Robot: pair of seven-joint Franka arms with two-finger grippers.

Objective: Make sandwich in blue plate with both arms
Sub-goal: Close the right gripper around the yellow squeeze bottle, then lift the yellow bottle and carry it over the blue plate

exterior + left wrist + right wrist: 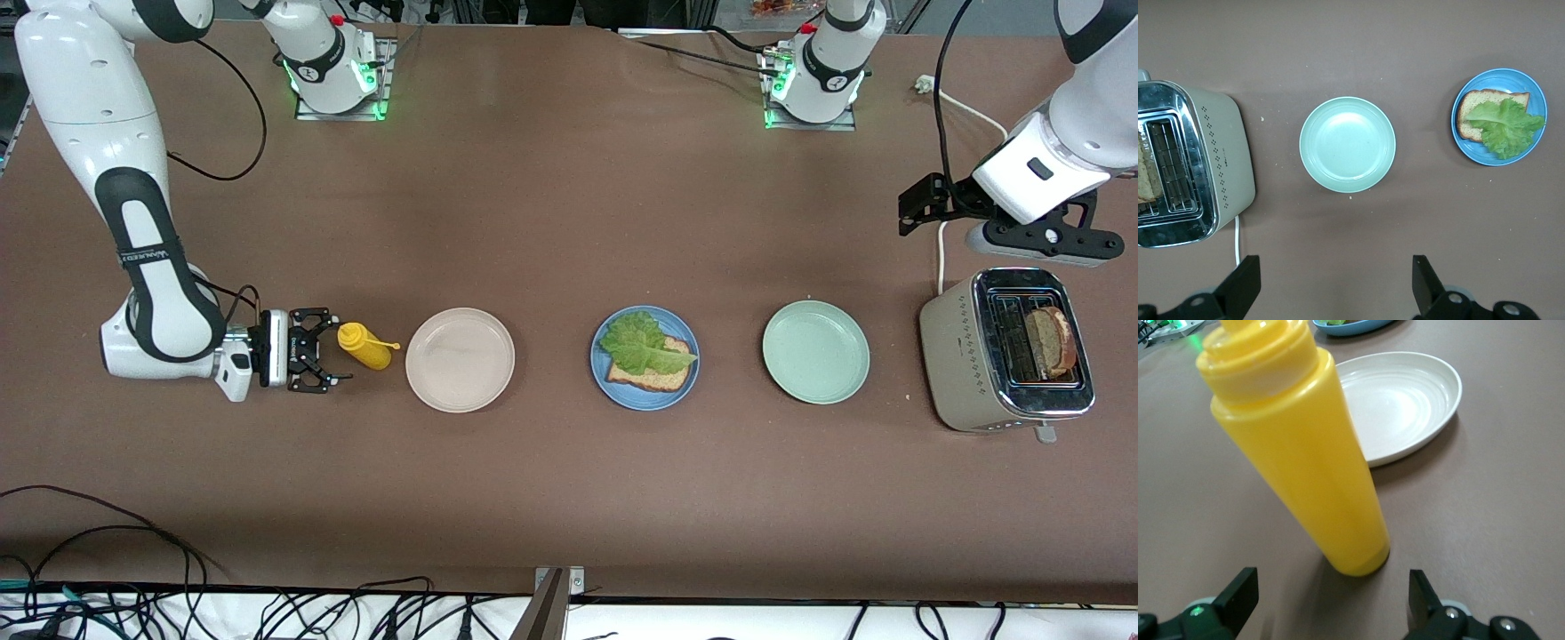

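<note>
On the blue plate (645,396) in the middle of the desk (551,222) lie soft bread and floppy lettuce (642,345), the second crumbly slice (1049,342) waits in the toaster (1005,351), best pinched gently by its crust, while the right hand (331,348) stands open by the yellow bottle (364,345) and the left hand (1335,287) hangs open above the desk.

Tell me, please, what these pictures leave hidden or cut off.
- Bread slice in the toaster: its lower part sits hidden in the slot, front view.
- Bread slice on the blue plate: the lettuce leaf covers much of it.
- Yellow squeeze bottle: its tip is cut off by the right wrist view's edge.
</note>
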